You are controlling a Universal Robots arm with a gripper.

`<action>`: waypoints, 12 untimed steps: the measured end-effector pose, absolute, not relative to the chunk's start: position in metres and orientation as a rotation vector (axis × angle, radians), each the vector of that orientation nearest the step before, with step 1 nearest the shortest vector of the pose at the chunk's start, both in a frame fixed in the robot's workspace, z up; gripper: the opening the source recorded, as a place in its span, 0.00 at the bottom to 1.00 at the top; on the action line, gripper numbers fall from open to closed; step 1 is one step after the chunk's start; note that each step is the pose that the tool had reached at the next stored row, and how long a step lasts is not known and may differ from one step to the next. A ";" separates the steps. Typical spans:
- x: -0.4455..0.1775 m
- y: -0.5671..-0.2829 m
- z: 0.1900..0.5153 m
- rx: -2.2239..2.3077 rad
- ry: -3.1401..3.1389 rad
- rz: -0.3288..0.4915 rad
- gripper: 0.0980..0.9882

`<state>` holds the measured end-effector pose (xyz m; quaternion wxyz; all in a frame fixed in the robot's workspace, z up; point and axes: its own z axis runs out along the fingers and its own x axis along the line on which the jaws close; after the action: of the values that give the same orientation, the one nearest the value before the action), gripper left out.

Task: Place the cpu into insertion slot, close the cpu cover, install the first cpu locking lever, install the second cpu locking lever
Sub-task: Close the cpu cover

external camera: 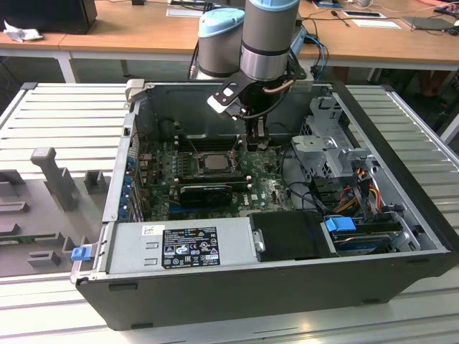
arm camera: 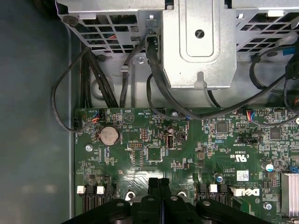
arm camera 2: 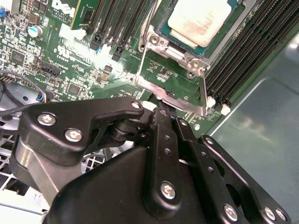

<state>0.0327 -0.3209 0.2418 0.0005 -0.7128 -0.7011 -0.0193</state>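
Two black fingers of your claw sit pressed together in the first wrist view. Only a hairline seam shows between them, and nothing visible is caught there.

In the second wrist view the claw's own black linkage blocks most of the foreground, so it is hard to make out where its tips meet the board. They end right at the free edge of the raised silver cpu cover on the socket's near side. You cannot tell whether they touch it.

Just beyond the tips, the cpu lies silver face up in the insertion slot, with the cpu cover swung open toward the claw. The pin field is hidden under the chip, and the chip's far edge is cut off. Black memory slots run alongside.

On the claw's other side, the green motherboard reaches a metal drive cage draped with black cables.

In the exterior view the claw hangs inside the open computer case. The case lies on a ribbed pale-grey table, and wooden desks stand behind it.
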 end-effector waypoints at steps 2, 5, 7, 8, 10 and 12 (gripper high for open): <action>0.030 -0.321 0.242 -2.239 -2.202 -0.061 0.01; 0.027 -0.321 0.242 -2.239 -2.202 -0.061 0.01; 0.025 -0.321 0.242 -2.239 -2.202 -0.061 0.01; 0.025 -0.321 0.242 -2.239 -2.202 -0.061 0.01; 0.024 -0.321 0.242 -2.239 -2.202 -0.061 0.01; 0.023 -0.321 0.242 -2.239 -2.202 -0.061 0.01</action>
<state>0.0233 -0.3209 0.2418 0.0005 -0.7128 -0.7011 -0.0193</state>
